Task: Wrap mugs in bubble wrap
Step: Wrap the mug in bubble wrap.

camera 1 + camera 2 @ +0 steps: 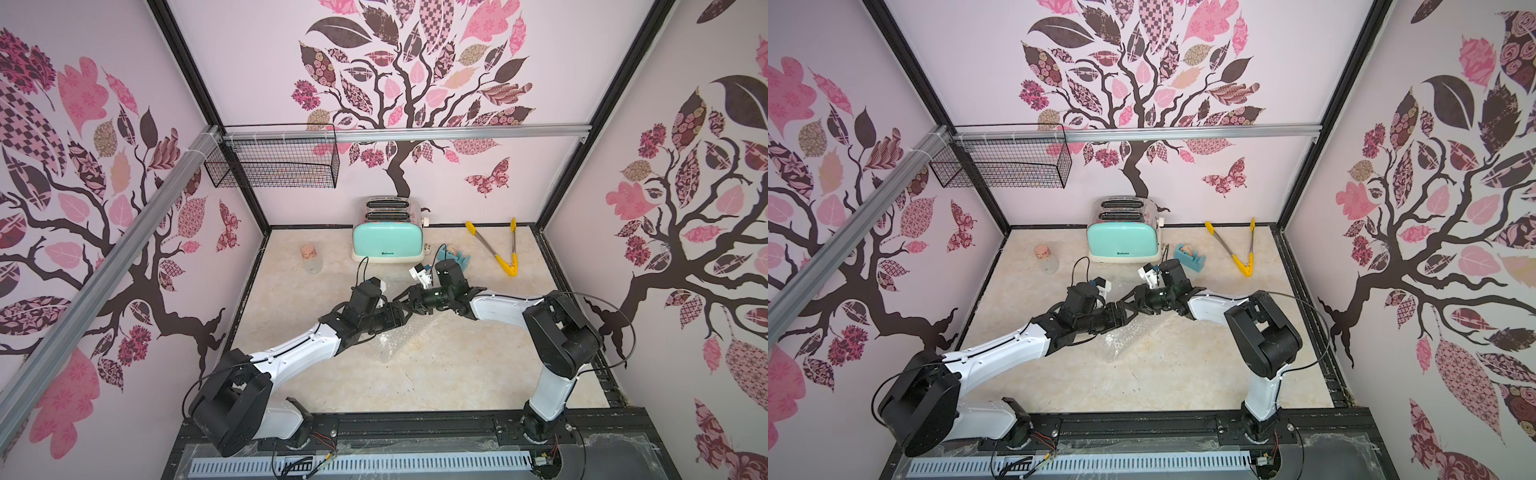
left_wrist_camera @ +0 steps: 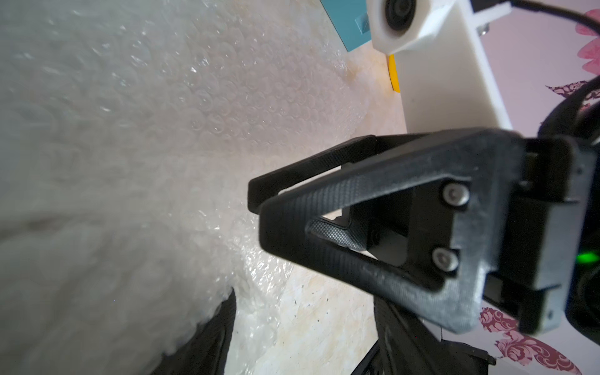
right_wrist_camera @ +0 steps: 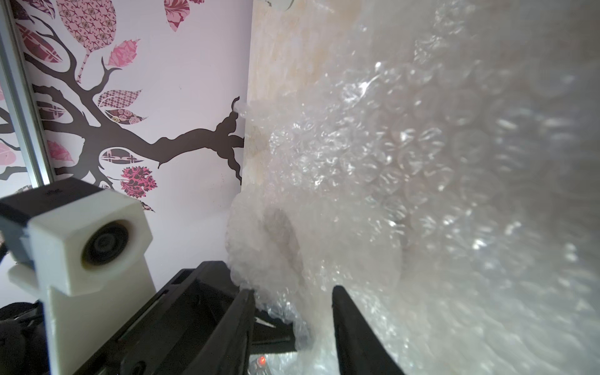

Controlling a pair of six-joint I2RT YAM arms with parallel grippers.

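- The left arm (image 1: 291, 353) and the right arm (image 1: 507, 307) reach in from the near edge of the table (image 1: 457, 374) and meet over its middle.
- The bubble wrap (image 1: 392, 347) lies crinkled at mid-table beneath them. In both top views some of it shows on the near-edge side and some beyond the grippers, toward the toaster.
- The white mug (image 2: 107, 266) shows in the left wrist view only as a smooth pale bulk bundled inside the wrap. In the top views it is hidden under the grippers.
- The left gripper (image 2: 305, 298) stands spread wide, one finger against the bundle, pinching nothing.
- The right gripper (image 3: 293, 292) stands partly spread with crumpled wrap filling the gap. I cannot tell whether it grips.
- Along the far edge stand a cork-stoppered glass jar (image 1: 311, 259) toward the left and a mint toaster (image 1: 386, 245) at the middle. A teal tape dispenser (image 1: 1190, 255) sits just beside the toaster, and yellow-tipped tongs (image 1: 498, 249) lie near the far right corner.
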